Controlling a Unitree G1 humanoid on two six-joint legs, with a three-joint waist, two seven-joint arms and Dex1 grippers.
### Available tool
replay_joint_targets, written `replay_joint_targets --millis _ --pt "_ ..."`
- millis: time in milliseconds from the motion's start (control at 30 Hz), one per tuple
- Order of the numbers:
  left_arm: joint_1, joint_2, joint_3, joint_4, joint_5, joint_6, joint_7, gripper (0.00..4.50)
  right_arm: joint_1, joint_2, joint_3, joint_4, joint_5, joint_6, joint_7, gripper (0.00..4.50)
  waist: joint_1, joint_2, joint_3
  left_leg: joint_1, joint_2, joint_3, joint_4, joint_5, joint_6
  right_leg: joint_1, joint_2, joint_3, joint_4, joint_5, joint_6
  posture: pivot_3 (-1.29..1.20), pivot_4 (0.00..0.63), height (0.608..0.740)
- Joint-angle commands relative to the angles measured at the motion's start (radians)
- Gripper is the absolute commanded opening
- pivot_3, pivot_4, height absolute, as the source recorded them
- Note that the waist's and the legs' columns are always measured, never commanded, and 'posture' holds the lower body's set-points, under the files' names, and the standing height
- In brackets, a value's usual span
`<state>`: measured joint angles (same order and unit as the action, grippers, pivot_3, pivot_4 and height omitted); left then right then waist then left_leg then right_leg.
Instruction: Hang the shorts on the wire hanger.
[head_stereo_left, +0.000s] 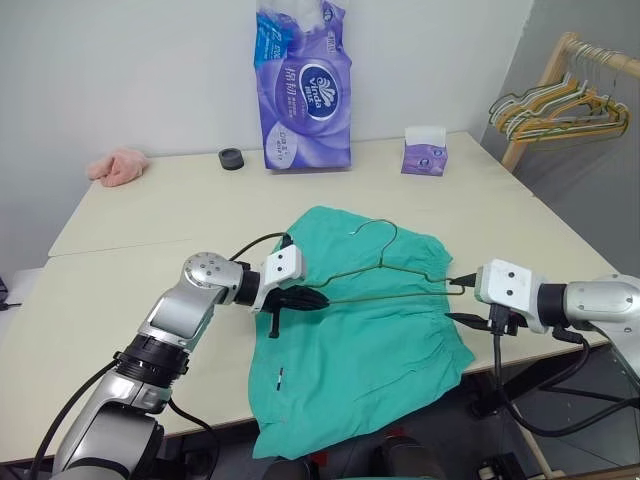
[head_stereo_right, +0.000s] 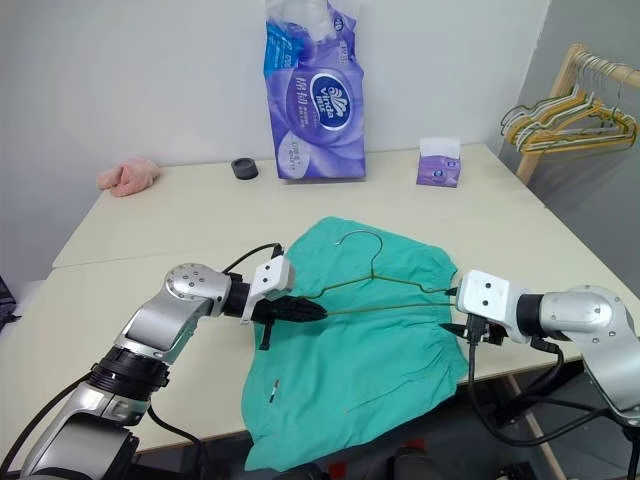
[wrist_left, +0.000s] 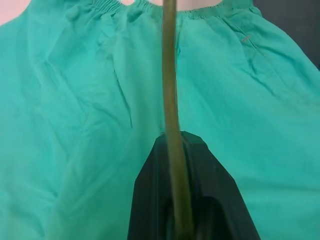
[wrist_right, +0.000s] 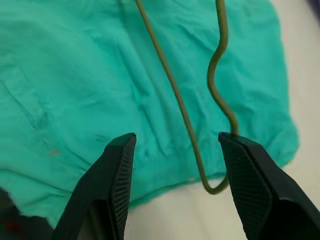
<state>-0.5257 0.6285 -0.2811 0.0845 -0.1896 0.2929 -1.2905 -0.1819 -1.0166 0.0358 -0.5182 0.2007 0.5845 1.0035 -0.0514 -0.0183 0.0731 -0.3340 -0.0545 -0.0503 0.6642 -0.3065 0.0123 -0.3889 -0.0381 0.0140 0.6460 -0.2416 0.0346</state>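
The shorts (head_stereo_left: 370, 350) lie spread flat at the near edge of the bench (head_stereo_left: 150, 240), towards its near right corner, with one leg hanging off the near edge. That overhang is the first risk: a tug on the fabric could slide the whole garment to the floor.

Above the shorts, the wire hanger (head_stereo_left: 385, 270) is held by one end only. The left end effector (head_stereo_left: 305, 298) is clamped on the left end of its bottom bar, while the right end effector (wrist_right: 175, 165) stands wide apart, holding nothing, its fingers on either side of the hanger's right corner. With one thin-wire grip, the hanger can pivot or roll in the clamp, sag onto the cloth, or slip free if it catches a fold.

If the right end effector closes now, it may miss the wire or pinch fabric with it.

Nothing is threaded yet, so the hanging appears barely begun.
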Motion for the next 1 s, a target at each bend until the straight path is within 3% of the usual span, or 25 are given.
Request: replay_joint_targets --millis 33,200,400,500,600,867,1000 --pt "-0.03 0.002 -0.007 -0.048 0.004 -0.017 -0.013 0.0 -0.064 -0.008 0.032 -0.024 -0.009 0.066 -0.011 2.79 -0.001 0.0 0.0 0.0 0.0 0.0 0.0 0.0 0.0 0.0 0.0 0.0 0.0 0.0 0.0 -0.14 0.035 0.74" --pt "-0.013 0.026 -0.02 -0.061 0.041 -0.053 -0.023 0.0 -0.122 -0.028 0.077 0.022 -0.044 0.051 0.009 2.79 -0.001 0.0 0.0 0.0 0.0 0.0 0.0 0.0 0.0 0.0 0.0 0.0 -0.001 0.0 0.0 -0.12 0.029 0.74" --pt "0.001 0.03 -0.01 -0.057 0.051 -0.054 -0.005 0.0 -0.054 -0.118 -0.091 -0.03 0.132 0.116 0.14 2.79 0.008 0.0 0.0 -0.004 0.0 -0.001 0.0 0.0 0.0 -0.002 0.0 -0.002 -0.002 0.001 -0.002 -0.11 0.029 0.74" --pt "0.006 0.029 -0.012 -0.059 0.056 -0.057 -0.001 0.0 0.004 -0.15 -0.179 -0.055 0.207 0.142 0.188 3.41 0.017 0.0 0.0 -0.005 0.0 -0.002 0.0 -0.001 0.001 -0.003 -0.001 -0.003 -0.002 0.001 -0.003 -0.12 0.027 0.74" --pt "0.004 0.027 -0.014 -0.056 0.059 -0.059 0.002 0.0 -0.012 -0.14 -0.198 -0.051 0.206 0.171 0.126 4.35 0.018 0.0 0.0 -0.006 0.0 -0.002 0.001 -0.001 0.001 -0.003 -0.001 -0.003 -0.002 0.001 -0.002 -0.12 0.025 0.74" --pt "0.0 0.007 -0.026 -0.072 0.054 -0.05 0.006 0.0 -0.081 -0.083 -0.027 -0.033 0.15 0.283 -0.028 4.43 0.018 0.0 0.0 -0.006 0.001 -0.002 0.001 -0.001 0.001 -0.004 -0.001 -0.003 -0.001 0.0 0.001 -0.13 0.023 0.74" --pt "0.0 0.001 -0.029 -0.087 0.053 -0.045 0.008 0.0 -0.119 -0.061 0.062 0.004 0.122 0.283 -0.038 4.43 0.017 0.0 -0.001 -0.013 0.0 -0.001 0.003 -0.001 0.0 -0.012 -0.001 -0.002 0.0 0.004 -0.003 -0.13 0.023 0.74"
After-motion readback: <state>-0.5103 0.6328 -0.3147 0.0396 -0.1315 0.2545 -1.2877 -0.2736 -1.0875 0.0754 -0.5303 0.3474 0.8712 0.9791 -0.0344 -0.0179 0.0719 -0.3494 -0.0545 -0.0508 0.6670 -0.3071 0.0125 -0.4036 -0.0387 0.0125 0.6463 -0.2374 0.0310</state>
